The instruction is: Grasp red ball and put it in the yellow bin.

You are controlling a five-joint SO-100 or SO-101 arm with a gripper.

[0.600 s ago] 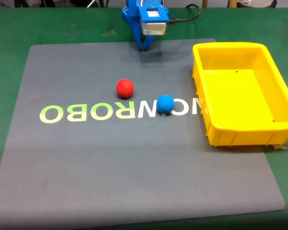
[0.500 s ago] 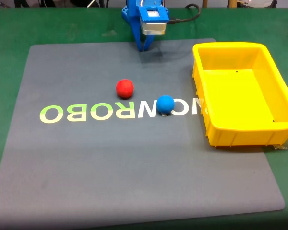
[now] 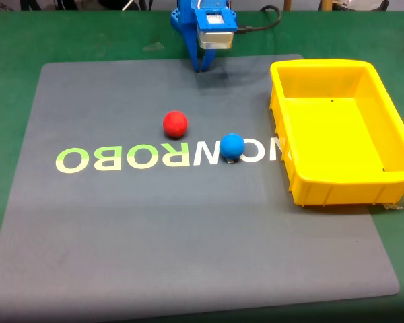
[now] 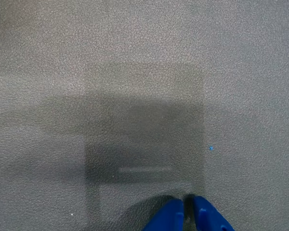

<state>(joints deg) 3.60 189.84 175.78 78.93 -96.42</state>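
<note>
Bin [image 3: 397, 128] first: the yellow bin sits at the right edge of the grey mat [image 3: 155, 235] in the fixed view, open mouth up, its long axis running from the near side toward the far side, and there's the red ball [image 3: 176, 124] out on the mat just above the pale lettering [image 3: 121, 159], near the blue ball [image 3: 232, 146] but apart from it. Up at the mat's far edge the blue gripper [image 3: 202, 66] points down, and the wrist view shows its fingertips [image 4: 171, 217] nearly touching, holding nothing above the pebbled mat and its own square shadow. Green table covering [image 3: 13, 40] surrounds the mat.
</note>
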